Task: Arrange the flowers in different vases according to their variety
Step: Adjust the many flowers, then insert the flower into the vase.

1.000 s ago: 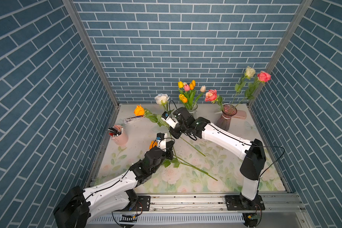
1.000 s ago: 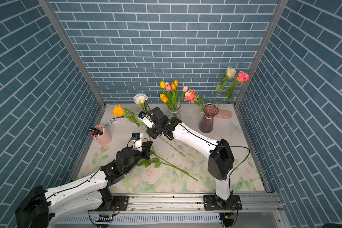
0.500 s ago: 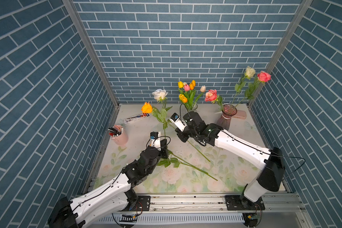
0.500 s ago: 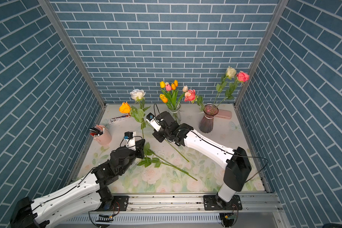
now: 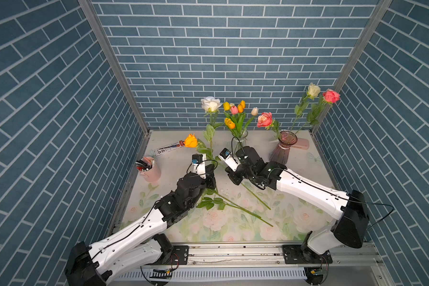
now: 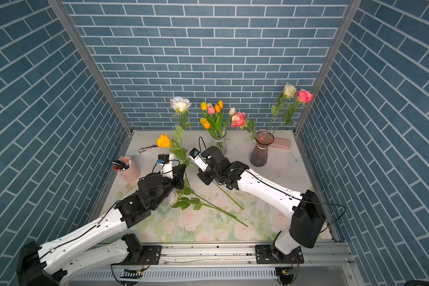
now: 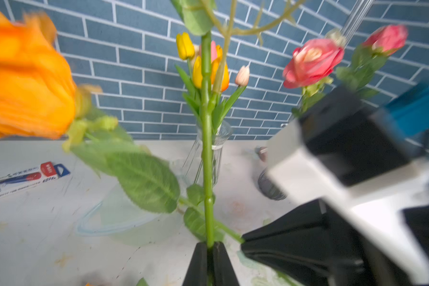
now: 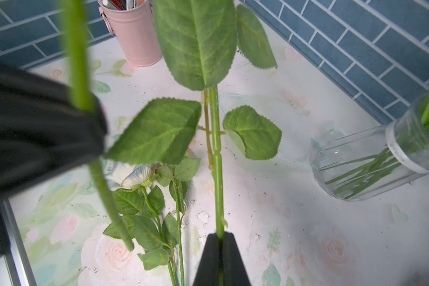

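My left gripper [image 5: 210, 173] [image 7: 209, 244] is shut on the green stem of a white rose [image 5: 210, 104], held nearly upright. My right gripper [image 5: 229, 172] [image 8: 219, 235] is shut on the stem of an orange rose [image 5: 190, 140], which slants low towards the back left. The two grippers are close together in front of the clear vase [image 5: 240, 142], which holds several tulips [image 5: 234, 114]. The purple vase [image 5: 284, 148] at the back right holds three roses [image 5: 264, 119]. More leafy stems [image 5: 233, 205] lie on the cloth, one with a white head [image 8: 136, 177].
A pink pen cup [image 5: 149, 170] stands at the left edge. A flat pen packet [image 5: 169, 148] lies behind it, and a pink case [image 5: 301, 144] lies behind the purple vase. Blue brick walls close in three sides of the floral tablecloth [image 5: 295, 218].
The left arm reached forward and stood the white rose more upright and higher. The right arm pulled back to the right, drawing the orange rose along with it. Both grips held.
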Motion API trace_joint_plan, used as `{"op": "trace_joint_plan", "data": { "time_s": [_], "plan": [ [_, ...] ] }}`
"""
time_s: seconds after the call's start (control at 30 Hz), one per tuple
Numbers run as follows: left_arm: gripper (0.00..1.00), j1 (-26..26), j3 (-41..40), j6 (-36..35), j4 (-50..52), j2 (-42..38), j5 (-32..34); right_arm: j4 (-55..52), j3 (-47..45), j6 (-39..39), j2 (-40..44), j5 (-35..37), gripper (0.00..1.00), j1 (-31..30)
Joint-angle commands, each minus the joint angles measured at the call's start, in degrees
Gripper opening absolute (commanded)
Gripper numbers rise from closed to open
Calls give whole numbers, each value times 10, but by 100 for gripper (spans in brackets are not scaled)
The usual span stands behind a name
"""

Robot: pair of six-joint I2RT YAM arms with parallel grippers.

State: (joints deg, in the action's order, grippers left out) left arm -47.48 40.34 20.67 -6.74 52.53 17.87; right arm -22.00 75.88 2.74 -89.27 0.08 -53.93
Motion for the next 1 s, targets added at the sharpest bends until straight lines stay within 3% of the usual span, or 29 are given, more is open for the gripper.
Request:
{"op": "trace_joint_plan", "data": {
  "time_s": [0.0,0.23,0.57,0.8,0.9,0.97],
  "plan": [
    [0,3,8,-11,8,-23,-22,26,-2,-23,-13,18,0,2],
    [0,3,16,-13,80,-96,44,13,-4,-33,25,63,0,6],
    [0,3,9,-34,168,-226,62,43,36,-40,211,139,0,51],
    [0,3,-27,-28,152,-246,42,242,12,66,284,352,0,68],
    [0,3,-35,-29,134,-224,18,318,26,116,262,412,0,107],
    [0,3,-36,-30,119,-206,-4,388,15,137,249,414,0,145]
  ]
}}
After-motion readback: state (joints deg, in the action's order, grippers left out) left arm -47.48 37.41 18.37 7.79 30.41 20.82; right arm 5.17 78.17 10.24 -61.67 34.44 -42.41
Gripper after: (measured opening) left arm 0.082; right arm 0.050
